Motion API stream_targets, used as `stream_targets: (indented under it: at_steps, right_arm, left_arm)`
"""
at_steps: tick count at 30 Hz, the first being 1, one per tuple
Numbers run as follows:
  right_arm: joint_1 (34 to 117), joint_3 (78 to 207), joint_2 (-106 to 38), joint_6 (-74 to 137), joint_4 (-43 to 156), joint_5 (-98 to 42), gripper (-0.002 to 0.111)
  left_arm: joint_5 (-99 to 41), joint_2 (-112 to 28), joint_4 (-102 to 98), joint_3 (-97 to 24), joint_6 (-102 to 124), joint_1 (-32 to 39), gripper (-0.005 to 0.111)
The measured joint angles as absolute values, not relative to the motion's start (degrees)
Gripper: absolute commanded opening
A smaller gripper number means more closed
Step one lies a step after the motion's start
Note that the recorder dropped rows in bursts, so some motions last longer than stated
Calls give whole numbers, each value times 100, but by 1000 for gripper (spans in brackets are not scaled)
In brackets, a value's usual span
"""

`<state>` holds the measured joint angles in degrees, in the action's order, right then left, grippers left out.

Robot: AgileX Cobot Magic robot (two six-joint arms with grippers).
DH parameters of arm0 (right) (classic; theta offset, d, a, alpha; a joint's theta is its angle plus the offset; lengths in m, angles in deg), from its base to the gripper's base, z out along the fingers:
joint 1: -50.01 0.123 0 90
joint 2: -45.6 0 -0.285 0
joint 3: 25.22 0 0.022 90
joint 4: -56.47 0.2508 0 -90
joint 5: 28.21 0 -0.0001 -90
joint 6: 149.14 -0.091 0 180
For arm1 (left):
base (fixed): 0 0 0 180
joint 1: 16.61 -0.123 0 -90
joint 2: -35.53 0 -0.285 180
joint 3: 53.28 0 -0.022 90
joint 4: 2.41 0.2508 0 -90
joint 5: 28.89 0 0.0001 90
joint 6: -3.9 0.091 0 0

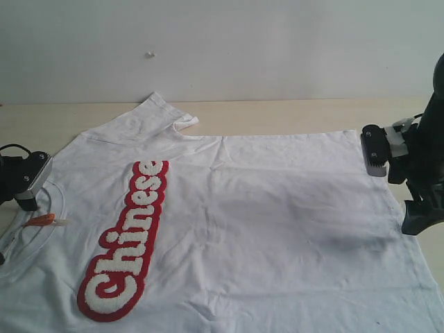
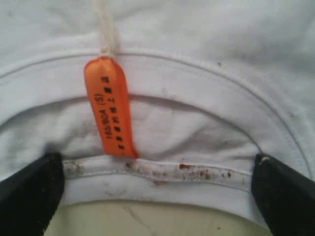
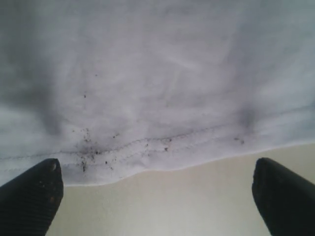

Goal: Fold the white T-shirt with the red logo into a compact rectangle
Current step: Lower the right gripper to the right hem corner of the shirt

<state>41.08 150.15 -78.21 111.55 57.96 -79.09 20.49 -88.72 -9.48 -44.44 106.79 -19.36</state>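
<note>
Exterior view: white T-shirt (image 1: 277,208) sideways, neck (image 1: 61,201) leftward

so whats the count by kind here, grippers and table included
shirt: 1
logo: 1
neck tag: 1
grippers: 2, left gripper and right gripper, jaws open on both
table: 1
total: 6

The T-shirt (image 1: 277,229) is seen as soft, matt white cloth, its stitched collar (image 2: 162,173) flecked brown. The logo (image 1: 128,239) is rendered in fuzzy white pile on red. A satiny orange tag (image 2: 109,105) is shown; the table (image 1: 277,114) appears smooth, pale and matt.
</note>
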Motion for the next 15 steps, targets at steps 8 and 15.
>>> stream_targets:
  at_steps: [8,15]
  right_arm:
    - [4108,15015,-7949,11244,5796,-7909,105]
    - [4108,15054,-8129,11256,5796,-7851,105]
  left_arm:
    - [2049,-8872,-948,-4444,10679,-1936,104]
    - [2049,-8872,-948,-4444,10679,-1936,104]
